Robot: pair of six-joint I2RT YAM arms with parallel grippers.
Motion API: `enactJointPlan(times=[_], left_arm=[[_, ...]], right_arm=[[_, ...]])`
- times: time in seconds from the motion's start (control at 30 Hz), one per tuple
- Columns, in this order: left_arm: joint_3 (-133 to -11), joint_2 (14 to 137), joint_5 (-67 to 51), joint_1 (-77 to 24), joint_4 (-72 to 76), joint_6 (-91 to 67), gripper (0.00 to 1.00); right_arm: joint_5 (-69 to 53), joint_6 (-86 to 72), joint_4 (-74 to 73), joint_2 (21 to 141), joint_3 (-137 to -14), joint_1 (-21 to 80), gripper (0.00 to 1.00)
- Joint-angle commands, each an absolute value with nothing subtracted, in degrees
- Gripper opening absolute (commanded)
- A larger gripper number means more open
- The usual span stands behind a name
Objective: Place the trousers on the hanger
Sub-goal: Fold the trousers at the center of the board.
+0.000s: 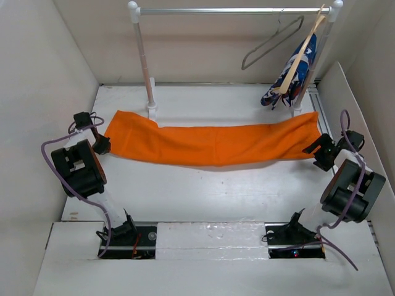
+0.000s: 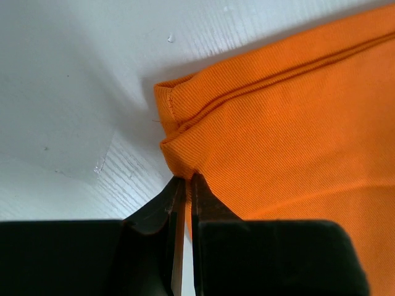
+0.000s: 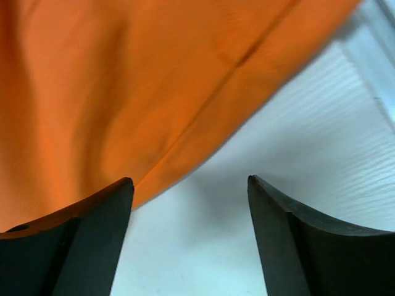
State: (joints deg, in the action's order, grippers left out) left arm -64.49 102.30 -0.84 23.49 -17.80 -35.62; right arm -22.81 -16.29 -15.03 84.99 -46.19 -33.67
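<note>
The orange trousers (image 1: 213,143) lie stretched in a long band across the white table. My left gripper (image 1: 102,145) is shut on the trousers' left end; in the left wrist view (image 2: 185,179) the jaws pinch a fold at the hem (image 2: 271,135). My right gripper (image 1: 315,152) is open beside the right end; in the right wrist view (image 3: 190,182) the jaws stand wide with the edge of the cloth reaching between them, by the left finger. The grey wire hanger (image 1: 271,41) hangs on the rail at the back right.
A white clothes rail (image 1: 234,10) on two posts stands at the back. A wooden hanger (image 1: 300,54) with a blue patterned garment (image 1: 290,77) hangs at its right end. White walls close in on both sides.
</note>
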Motion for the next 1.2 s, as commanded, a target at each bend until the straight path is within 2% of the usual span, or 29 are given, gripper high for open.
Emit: enactJointPlan(times=[0.0, 0.23, 0.27, 0.3, 0.33, 0.4, 0.5, 0.7, 0.83, 0.97, 1.07, 1.17], left_arm=[[-64.16, 98.0, 0.35, 23.82, -19.34, -35.24, 0.0], [-65.39, 97.47, -0.62, 23.82, -20.3, -34.89, 0.0], [-65.56, 97.38, -0.62, 23.82, -20.65, -34.89, 0.0], [-65.57, 97.21, -0.62, 23.82, -20.74, -35.07, 0.0], [-65.91, 97.12, 1.3, 23.82, -21.0, -34.89, 0.0], [-66.35, 96.33, 3.16, 23.82, -22.49, -34.98, 0.0], [-68.2, 94.75, 8.95, 23.82, -26.18, -35.24, 0.0], [-72.59, 90.62, 17.39, 24.34, -34.0, -38.85, 0.0], [-76.46, 88.16, 21.97, 24.35, -37.87, -37.27, 0.0], [-73.13, 86.23, 22.5, 24.96, -40.34, -38.76, 0.0], [-71.11, 84.64, 25.48, 25.66, -40.96, -38.76, 0.0], [-63.74, 83.24, 23.82, 25.66, -39.64, -40.34, 0.0]], right_arm=[[-20.66, -23.02, -8.71, 87.27, -47.63, -34.89, 0.77], [-17.67, -25.93, -7.73, 100.09, -54.57, -34.89, 0.73], [-17.84, -25.75, -7.82, 101.5, -55.45, -34.89, 0.65], [-18.1, -25.58, -7.82, 103.25, -57.2, -34.37, 0.41], [-18.11, -25.66, -7.82, 103.88, -58.0, -34.37, 0.33], [-18.11, -24.35, -9.83, 104.67, -60.02, -34.37, 0.0], [-15.13, -21.54, -13.26, 100.49, -59.6, -35.85, 0.0], [-10.55, -20.31, -14.93, 88.26, -50.98, -40.78, 0.0], [-9.41, -17.32, -19.24, 81.31, -52.2, -41.31, 0.0], [-8.52, -15.3, -21.88, 76.2, -50.89, -42.97, 0.0], [-15.45, -14.07, -22.24, 77.78, -47.21, -49.12, 0.0], [-15.65, -12.4, -22.41, 79.8, -42.37, -49.66, 0.0]])
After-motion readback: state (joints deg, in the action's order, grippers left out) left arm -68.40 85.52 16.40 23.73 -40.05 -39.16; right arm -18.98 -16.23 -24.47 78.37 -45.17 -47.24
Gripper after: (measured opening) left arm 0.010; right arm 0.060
